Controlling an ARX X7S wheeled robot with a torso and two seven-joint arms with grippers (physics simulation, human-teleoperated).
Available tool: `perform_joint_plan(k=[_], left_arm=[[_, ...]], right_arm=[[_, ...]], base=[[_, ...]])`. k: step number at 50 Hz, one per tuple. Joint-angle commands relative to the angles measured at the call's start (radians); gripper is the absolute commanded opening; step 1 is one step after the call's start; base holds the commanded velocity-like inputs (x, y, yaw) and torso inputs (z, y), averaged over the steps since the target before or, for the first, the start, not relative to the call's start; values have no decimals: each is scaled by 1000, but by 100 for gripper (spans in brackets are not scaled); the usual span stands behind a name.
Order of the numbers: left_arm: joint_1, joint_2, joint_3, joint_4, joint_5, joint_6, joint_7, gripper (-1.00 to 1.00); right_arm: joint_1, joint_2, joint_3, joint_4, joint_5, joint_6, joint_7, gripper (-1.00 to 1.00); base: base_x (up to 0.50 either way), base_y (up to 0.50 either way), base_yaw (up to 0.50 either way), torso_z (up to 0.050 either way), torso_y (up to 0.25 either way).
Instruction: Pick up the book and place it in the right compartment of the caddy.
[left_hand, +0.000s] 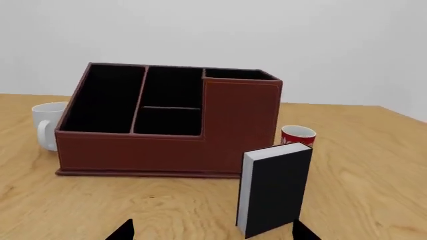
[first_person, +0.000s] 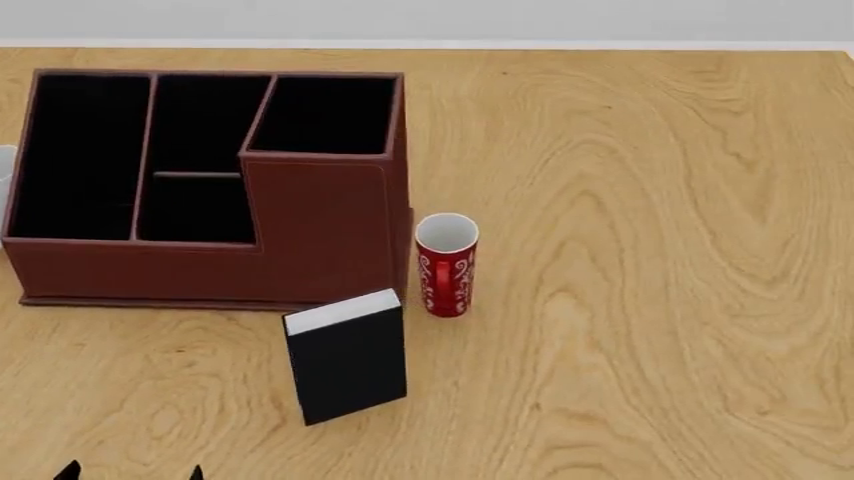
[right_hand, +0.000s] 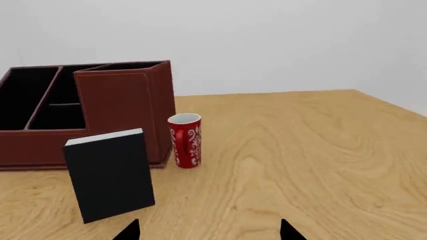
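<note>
Your left gripper (first_person: 131, 472) sits at the near edge, fingertips spread, holding nothing. The right gripper (right_hand: 208, 231) is also spread and empty; it doesn't show in the head view. The book (first_person: 346, 355) stands upright on the table (first_person: 641, 250), just far and right of the left gripper, long axis vertical, white page edges up. Left arm looks nearer. Beyond it the red mug (first_person: 446, 264), beside the caddy (first_person: 200, 270); the right compartment (first_person: 324, 115) is at its far right

Light wood-grain tabletop (first_person: 641, 200); plain white wall (right_hand: 267, 40) behind; soft, even light.
</note>
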Motion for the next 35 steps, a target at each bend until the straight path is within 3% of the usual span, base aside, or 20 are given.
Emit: perform_joint_plan(k=[1,5,7,12,20,25,35], left_arm=[[-8,-34,-17,87,-20,-56,-25,100],[-26,-96,-44,264,-88,-213,-21,100],[-59,-153,-114,434,-235,-402,-39,100],[-172,-285,-254,657,-386,-639,-111,100],[-229,-320,-306,701,-433,-691,-139,100],[-233,-324,-304,708,-438,-695,-142,100],[-209,-322,-294,717,-437,-686,-144,100]], right_arm=[[-2,20,2,-70,-8,59,38,100],[-17,73,23,-267,-55,184,91,100],[-21,118,41,-433,-84,325,114,100],[10,206,106,-788,-108,636,134,100],[55,258,100,-939,-176,753,154,100],[52,263,104,-937,-167,735,147,100],[40,261,125,-940,-147,716,148,100]], base=[[0,0,0,0,0],[0,0,0,0,0],[0,0,0,0,0],[0,0,0,0,0],[0,0,0,0,0],[0,0,0,0,0],[500,0,0,0,0]])
